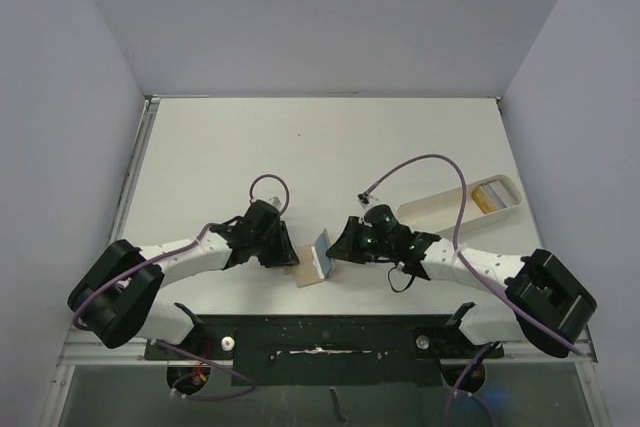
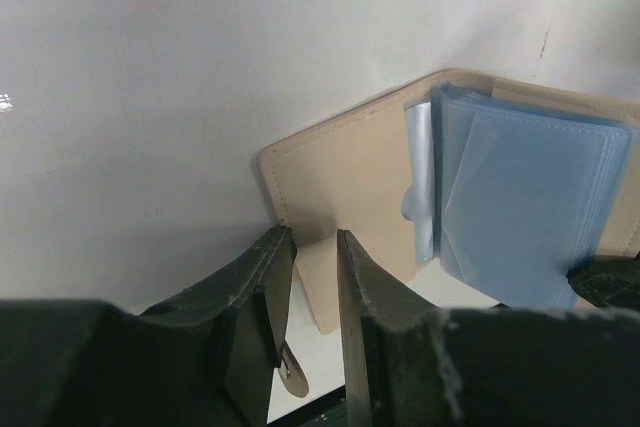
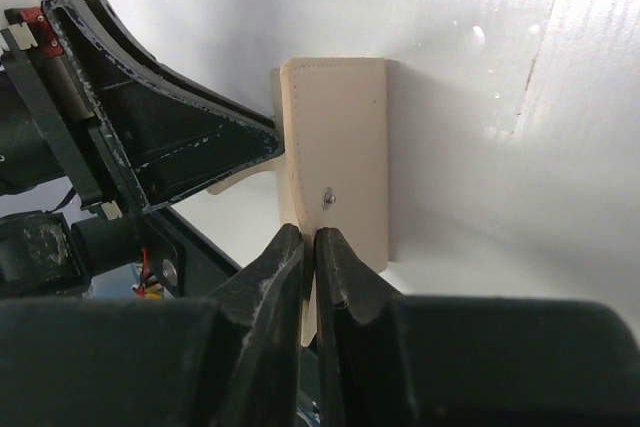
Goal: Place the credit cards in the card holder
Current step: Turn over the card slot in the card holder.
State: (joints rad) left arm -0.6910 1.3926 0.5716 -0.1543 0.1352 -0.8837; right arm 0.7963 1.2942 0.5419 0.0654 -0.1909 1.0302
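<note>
The card holder (image 1: 310, 275) is a tan bifold lying half open at the table's near edge between my two arms. Its light blue sleeves (image 2: 530, 207) fan up from the spine. My left gripper (image 2: 316, 247) is closed on the edge of the tan cover (image 2: 350, 177), with the strap tab hanging between its fingers. My right gripper (image 3: 308, 239) is shut on the edge of the other cover (image 3: 340, 127), just below the snap stud (image 3: 328, 198). In the top view the left gripper (image 1: 288, 252) and right gripper (image 1: 335, 247) flank the holder. The credit cards are not clearly seen in any view.
A white oblong tray (image 1: 440, 209) lies at the right, with small flat items at its far end (image 1: 492, 196) that I cannot identify. The left gripper's finger (image 3: 200, 137) fills the left of the right wrist view. Grey walls enclose the table.
</note>
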